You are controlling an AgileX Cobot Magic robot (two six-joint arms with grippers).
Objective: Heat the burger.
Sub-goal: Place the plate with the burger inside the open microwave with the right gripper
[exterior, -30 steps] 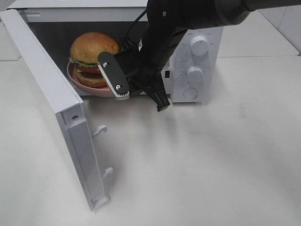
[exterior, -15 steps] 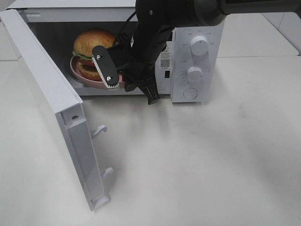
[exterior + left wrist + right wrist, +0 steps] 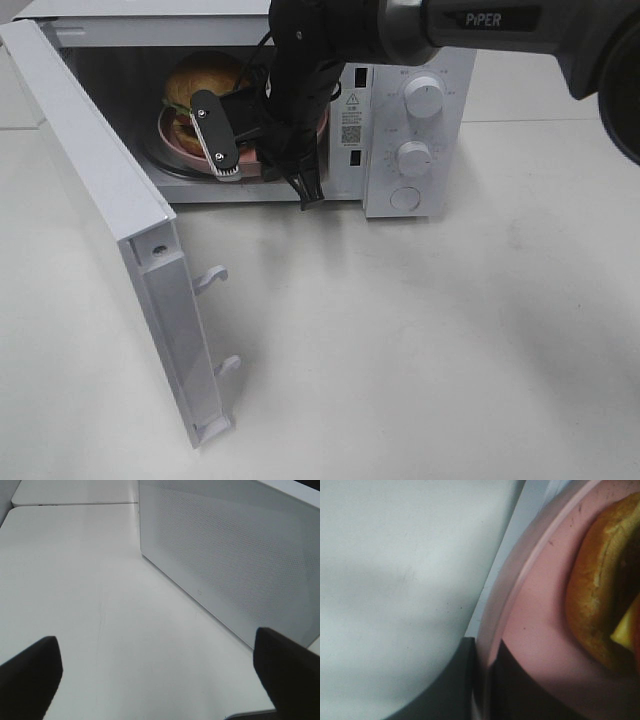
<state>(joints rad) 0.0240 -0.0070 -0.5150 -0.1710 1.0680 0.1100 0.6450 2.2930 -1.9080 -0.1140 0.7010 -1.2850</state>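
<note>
Right wrist alone: claw (image 3: 482, 690) on plate (image 3: 540, 620) rim

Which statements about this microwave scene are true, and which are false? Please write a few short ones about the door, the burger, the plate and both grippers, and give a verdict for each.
1. The door of the microwave stands open. True.
2. The burger sits on a pink plate. True.
3. The pink plate stands outside the microwave. False: it is inside the cavity.
4. The right gripper is shut on the pink plate's rim. True.
5. The left gripper grips the door. False: it is open, with nothing between its fingers.
6. The microwave has only one knob. False: it has two knobs, one above the other.
</note>
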